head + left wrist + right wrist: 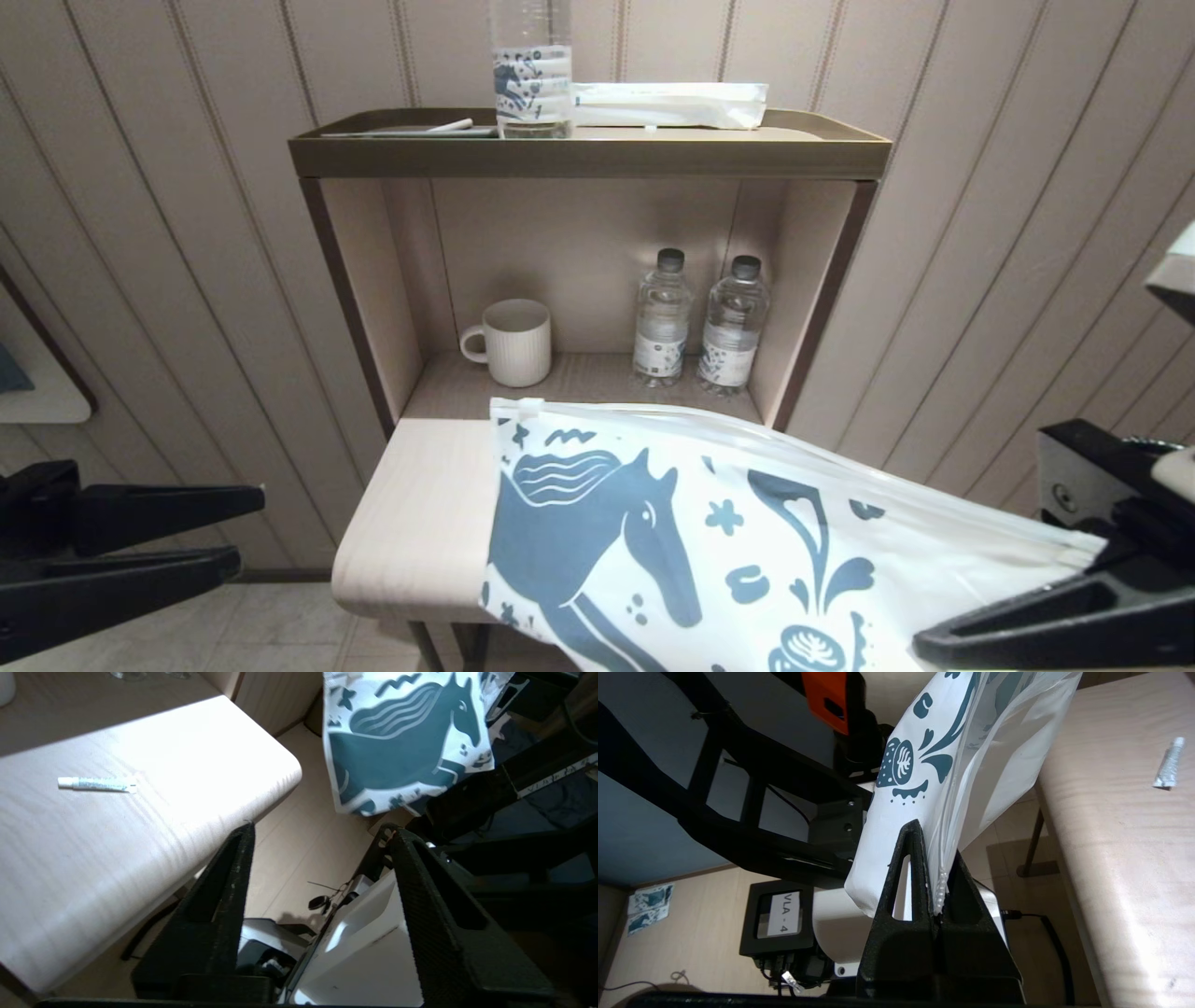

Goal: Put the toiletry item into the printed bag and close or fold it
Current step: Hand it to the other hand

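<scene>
The printed bag (747,523) hangs in the air in front of the pale table (420,504); it is white with a teal horse. My right gripper (1083,569) is shut on its zip-edge corner at the lower right, and the right wrist view shows the bag (924,756) pinched between the fingers (936,851). The toiletry item (98,784), a slim white stick, lies flat on the table and also shows in the right wrist view (1169,767). In the head view the bag hides it. My left gripper (247,530) is open and empty, left of the table and higher than its top.
Behind the table is a shelf niche with a white mug (513,341) and two water bottles (695,322). On the top tray (588,154) stand a clear horse-print bottle (532,70) and a long white packet (667,103). The robot's base sits below the grippers.
</scene>
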{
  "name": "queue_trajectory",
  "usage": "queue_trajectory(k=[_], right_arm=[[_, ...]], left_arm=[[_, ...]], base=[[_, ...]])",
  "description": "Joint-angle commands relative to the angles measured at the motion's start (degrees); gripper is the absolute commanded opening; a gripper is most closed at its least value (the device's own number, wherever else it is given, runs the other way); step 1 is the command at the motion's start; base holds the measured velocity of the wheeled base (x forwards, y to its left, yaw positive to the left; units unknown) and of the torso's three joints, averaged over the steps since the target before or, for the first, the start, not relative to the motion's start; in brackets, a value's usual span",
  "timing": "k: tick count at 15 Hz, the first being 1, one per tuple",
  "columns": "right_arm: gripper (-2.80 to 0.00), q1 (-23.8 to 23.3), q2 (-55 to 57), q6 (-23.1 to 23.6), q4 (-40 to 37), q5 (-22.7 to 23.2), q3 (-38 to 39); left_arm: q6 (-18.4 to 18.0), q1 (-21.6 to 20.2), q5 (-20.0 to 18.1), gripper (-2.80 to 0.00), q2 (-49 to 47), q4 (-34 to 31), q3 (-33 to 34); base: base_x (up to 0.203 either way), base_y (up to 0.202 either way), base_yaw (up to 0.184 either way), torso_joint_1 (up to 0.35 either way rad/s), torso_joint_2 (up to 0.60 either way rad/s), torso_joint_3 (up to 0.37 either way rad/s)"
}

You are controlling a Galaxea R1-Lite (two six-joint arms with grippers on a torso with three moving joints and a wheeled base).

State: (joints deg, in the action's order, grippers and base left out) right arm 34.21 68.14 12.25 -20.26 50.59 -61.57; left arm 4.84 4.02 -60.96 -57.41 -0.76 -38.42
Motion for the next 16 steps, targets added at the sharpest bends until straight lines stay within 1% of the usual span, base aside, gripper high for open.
queue_trajectory(k=[1,3,4,5,6,7,8,10,11,14,16], right_arm=[[-2.80,3.13,1.89,-0.20,-0.14,0.44,-1.02],[-2.80,7.68,3.41,-0.86,-0.14,0.47,-2.23],[-2.80,10.00,4.48,-1.04,-0.06,0.40,-2.96],[-2.80,11.80,6.21,-1.02,0.33,0.26,-4.03],[-2.80,13.42,7.64,-1.12,1.22,0.17,-5.35],[-2.80,14.48,8.61,-1.19,1.94,0.11,-6.31],[-2.80,14.89,9.40,-1.25,2.12,0.12,-7.15],[-2.80,15.19,9.99,-1.35,2.15,0.21,-7.79],[-2.80,15.19,10.08,-1.44,2.15,0.30,-8.04],[-2.80,16.21,11.36,-1.43,4.07,0.39,-8.06],[-2.80,17.34,12.44,-1.45,5.19,0.39,-8.20]], left_arm=[[0.08,0.13,-1.05,0.00,-1.15,1.81,1.21],[0.08,0.57,-2.58,0.00,-2.44,1.94,0.80],[0.01,0.63,-2.76,0.00,-2.88,2.25,0.54],[0.03,0.64,-3.39,0.00,-3.31,3.27,0.54],[0.07,0.65,-4.43,0.00,-3.90,4.12,0.65],[0.10,1.14,-7.00,0.00,-5.05,5.38,0.70],[0.13,1.90,-8.84,0.00,-5.78,6.22,0.71],[0.10,3.73,-9.27,0.00,-6.53,6.37,0.71],[0.36,3.97,-9.42,0.00,-6.66,6.38,0.70],[0.43,4.06,-11.72,0.00,-6.25,6.34,0.54],[0.43,4.85,-11.74,0.00,-6.05,6.38,0.37]], base=[[0.000,0.000,0.000,0.000,0.00,0.000],[0.000,0.000,0.000,0.000,0.00,0.000],[0.000,0.000,0.000,0.000,0.00,0.000],[0.000,0.000,0.000,0.000,0.00,0.000],[0.000,0.000,0.000,0.000,0.00,0.000],[0.000,0.000,0.000,0.000,0.00,0.000],[0.000,0.000,0.000,0.000,0.00,0.000],[0.000,0.000,0.000,0.000,0.00,0.000],[0.000,0.000,0.000,0.000,0.00,0.000],[0.000,0.000,0.000,0.000,0.00,0.000],[0.000,0.000,0.000,0.000,0.00,0.000]])
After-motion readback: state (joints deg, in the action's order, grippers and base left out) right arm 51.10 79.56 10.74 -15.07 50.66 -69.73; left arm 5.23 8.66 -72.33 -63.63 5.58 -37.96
